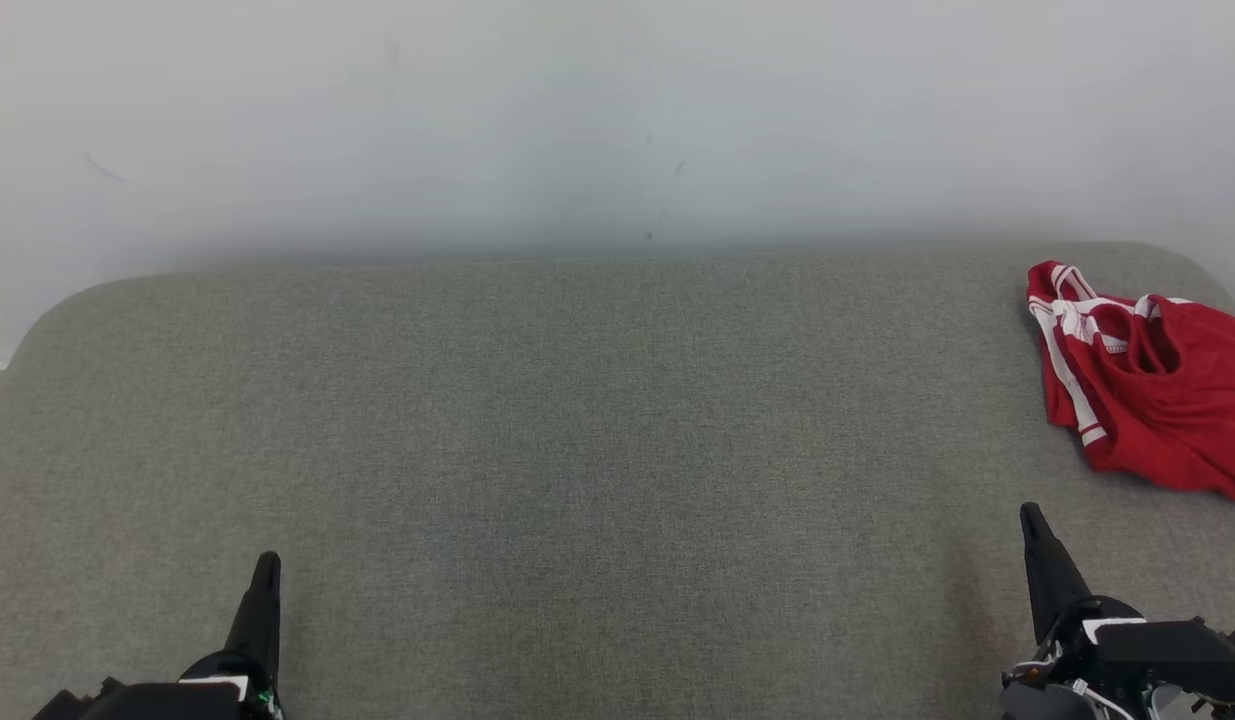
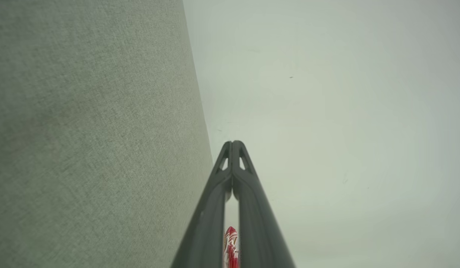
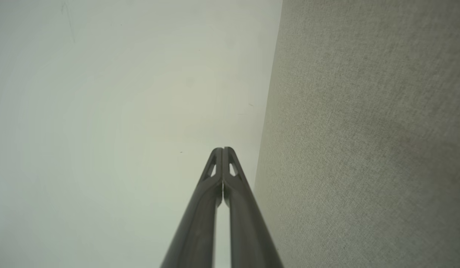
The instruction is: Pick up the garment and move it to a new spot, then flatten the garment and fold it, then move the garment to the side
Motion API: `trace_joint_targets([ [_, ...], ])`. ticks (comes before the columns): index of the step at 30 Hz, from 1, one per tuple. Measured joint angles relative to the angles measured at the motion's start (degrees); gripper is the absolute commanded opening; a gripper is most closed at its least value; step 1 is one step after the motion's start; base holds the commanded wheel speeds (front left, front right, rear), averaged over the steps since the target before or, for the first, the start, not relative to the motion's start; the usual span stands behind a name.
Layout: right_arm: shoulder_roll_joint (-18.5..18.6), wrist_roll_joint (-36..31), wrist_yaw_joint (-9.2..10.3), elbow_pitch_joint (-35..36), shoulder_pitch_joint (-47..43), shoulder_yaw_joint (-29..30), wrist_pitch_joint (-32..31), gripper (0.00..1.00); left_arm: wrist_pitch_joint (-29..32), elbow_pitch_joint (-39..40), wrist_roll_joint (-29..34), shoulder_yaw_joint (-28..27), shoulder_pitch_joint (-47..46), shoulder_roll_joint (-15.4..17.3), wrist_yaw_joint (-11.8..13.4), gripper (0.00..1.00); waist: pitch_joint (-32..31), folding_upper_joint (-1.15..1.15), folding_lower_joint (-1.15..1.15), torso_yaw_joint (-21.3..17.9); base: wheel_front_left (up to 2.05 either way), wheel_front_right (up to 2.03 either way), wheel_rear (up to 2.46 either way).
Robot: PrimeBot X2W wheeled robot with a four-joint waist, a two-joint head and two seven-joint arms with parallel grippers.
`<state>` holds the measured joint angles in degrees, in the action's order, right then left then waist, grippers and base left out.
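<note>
A grey fabric-covered table (image 1: 537, 420) bears a crumpled red garment (image 1: 1167, 410) near its far right corner.

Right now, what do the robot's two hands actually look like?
The left gripper and right gripper are alike: two long, slim, dark grey fingers tapering to rounded tips, with small triangular cut-outs below the tips. Each rises from a rounded black housing bearing a white patch. Thin pale wires run beside the right one's base; a tiny green light shows at the left's.
</note>
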<state>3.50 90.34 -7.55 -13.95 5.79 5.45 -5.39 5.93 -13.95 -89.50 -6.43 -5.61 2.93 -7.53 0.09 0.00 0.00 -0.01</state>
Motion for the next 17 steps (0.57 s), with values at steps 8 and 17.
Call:
trace_joint_targets([
  [8,-0.1,2.5,0.00,0.0,0.1,0.4,-0.6,0.00,0.7,-0.1,-2.6,0.0,-0.3,0.0,0.0,0.00,0.1,0.00,0.00,0.0,0.00,0.00,0.00],
  [17,-0.1,2.5,0.00,0.0,0.2,0.5,-0.7,0.00,0.7,-0.1,-2.7,0.0,-0.3,0.0,0.0,0.00,0.1,0.00,0.00,0.0,0.00,0.00,0.00],
])
